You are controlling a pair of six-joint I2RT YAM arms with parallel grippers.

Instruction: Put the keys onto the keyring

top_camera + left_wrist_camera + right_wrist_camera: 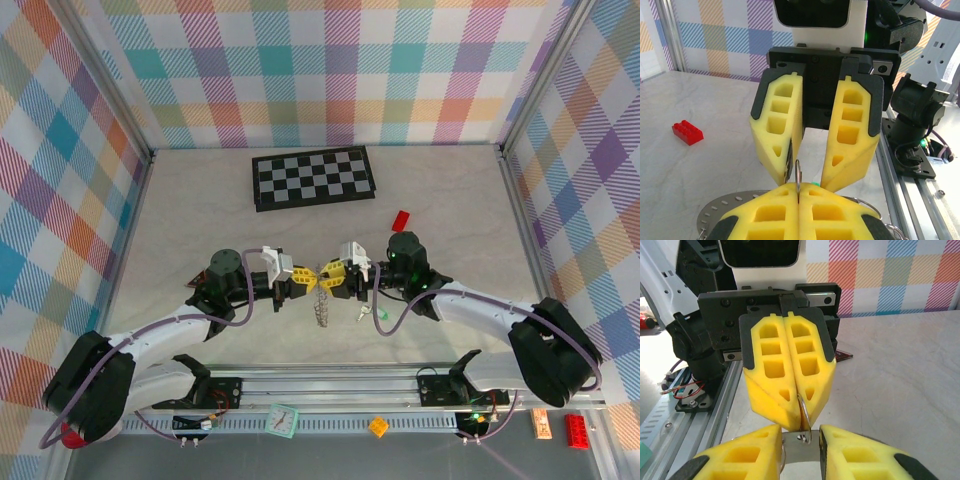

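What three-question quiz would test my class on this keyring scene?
1. True or false: the left tool is shut on a wire loop of the keyring.
2. The fingers of the right tool stand: A) pressed together B) apart C) crossed.
3. Fill in: the small block right of the chequered board is ____.
Key: 1 true; 2 B; 3 red.
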